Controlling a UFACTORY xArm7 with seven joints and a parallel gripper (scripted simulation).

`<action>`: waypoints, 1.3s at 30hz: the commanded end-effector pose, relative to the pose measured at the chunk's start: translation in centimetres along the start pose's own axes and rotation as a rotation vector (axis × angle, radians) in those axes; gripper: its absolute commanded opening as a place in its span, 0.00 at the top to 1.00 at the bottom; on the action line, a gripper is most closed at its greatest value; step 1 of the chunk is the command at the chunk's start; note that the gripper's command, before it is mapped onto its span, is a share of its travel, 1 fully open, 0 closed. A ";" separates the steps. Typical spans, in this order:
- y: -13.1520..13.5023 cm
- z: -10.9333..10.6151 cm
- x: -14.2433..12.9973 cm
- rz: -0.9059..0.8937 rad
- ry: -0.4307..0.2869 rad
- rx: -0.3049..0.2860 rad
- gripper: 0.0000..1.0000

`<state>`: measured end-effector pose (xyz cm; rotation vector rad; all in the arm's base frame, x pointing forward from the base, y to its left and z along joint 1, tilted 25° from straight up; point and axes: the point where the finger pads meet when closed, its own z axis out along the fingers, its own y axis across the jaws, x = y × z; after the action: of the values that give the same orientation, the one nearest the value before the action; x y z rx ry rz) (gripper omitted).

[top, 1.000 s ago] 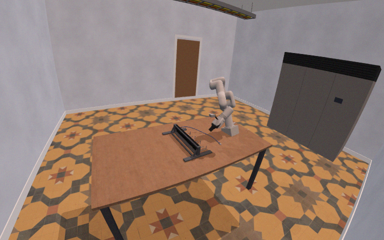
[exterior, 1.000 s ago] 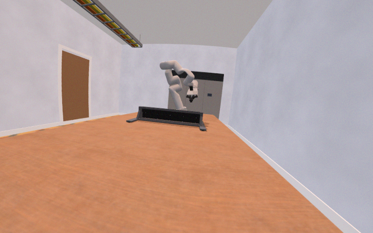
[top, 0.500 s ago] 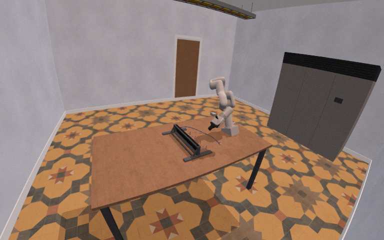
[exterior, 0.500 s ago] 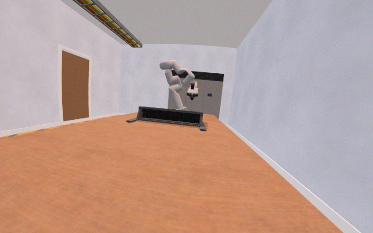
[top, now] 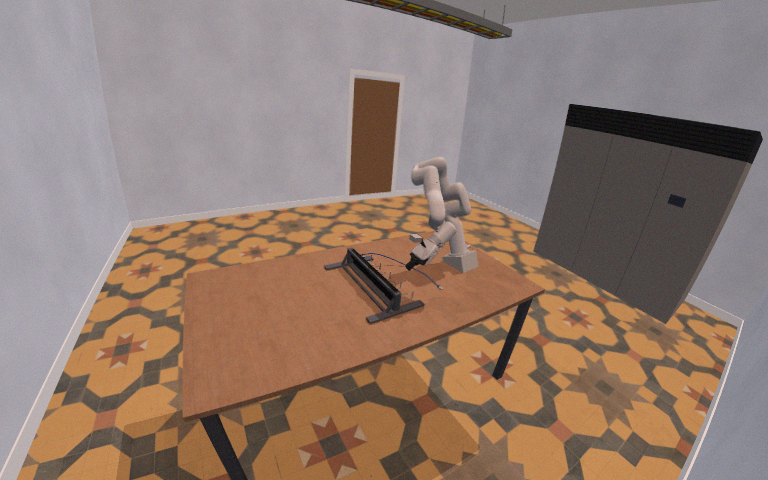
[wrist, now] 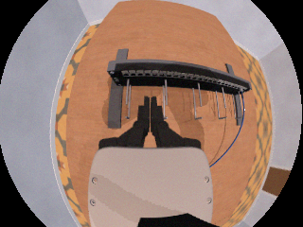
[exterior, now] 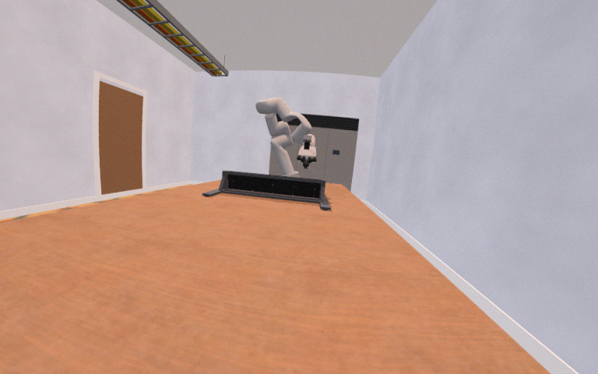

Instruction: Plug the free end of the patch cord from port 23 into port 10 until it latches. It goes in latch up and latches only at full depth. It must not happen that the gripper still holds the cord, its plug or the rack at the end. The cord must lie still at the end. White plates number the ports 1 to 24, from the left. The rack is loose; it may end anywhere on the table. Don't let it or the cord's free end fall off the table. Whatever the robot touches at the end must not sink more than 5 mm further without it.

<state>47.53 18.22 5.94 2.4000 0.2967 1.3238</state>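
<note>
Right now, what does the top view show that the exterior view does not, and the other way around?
Only the top view shows the blue cord, running from the rack's far end past the arm to its free end on the table. Only the exterior view shows the rack's dark back face head-on. Both show the rack and the shut, empty end effector above the table.
</note>
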 end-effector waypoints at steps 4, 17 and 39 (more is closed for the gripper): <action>-0.6 5.8 0.4 0.003 0.006 0.005 1.00; -0.6 6.8 0.4 0.003 0.006 0.005 1.00; -0.6 6.8 0.4 0.003 0.006 0.005 1.00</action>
<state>53.46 17.14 2.55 2.4025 0.2981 1.3279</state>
